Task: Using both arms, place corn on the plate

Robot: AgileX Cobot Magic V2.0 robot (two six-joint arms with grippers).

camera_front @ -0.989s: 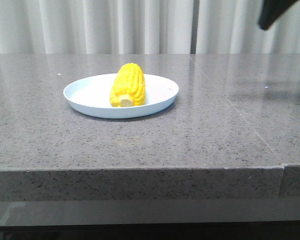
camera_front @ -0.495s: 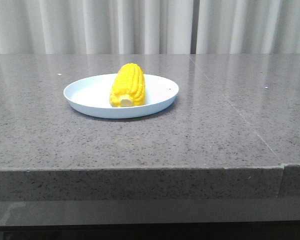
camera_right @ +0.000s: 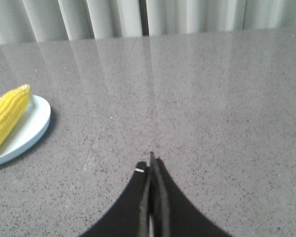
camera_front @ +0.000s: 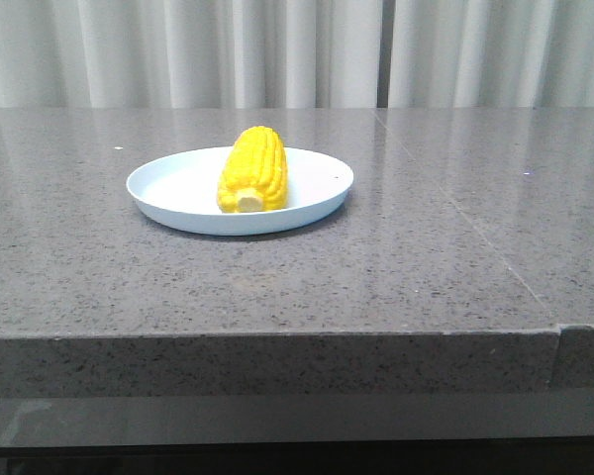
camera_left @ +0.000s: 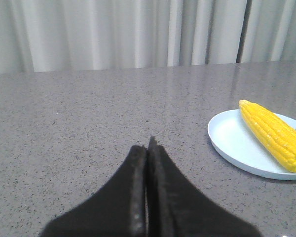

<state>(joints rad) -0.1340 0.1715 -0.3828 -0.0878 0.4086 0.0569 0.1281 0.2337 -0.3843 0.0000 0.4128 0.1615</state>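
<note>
The corn [camera_front: 253,169] lies on the plate [camera_front: 168,188] on the grey tabletop [camera_front: 426,247], so the job looks done; left tool [camera_left: 147,148] and right tool [camera_right: 151,165] sit pinched closed, empty, well apart from it

Grey speckled stone bench [camera_front: 396,287], glossy top, seam line running diagonally toward the right front corner. White pleated curtain [camera_front: 277,49] hangs behind the far edge.

Cut off at the frame edges

You lose the plate [camera_left: 237,148] and corn [camera_left: 271,131] at the right edge; the right wrist view crops them at left.
</note>
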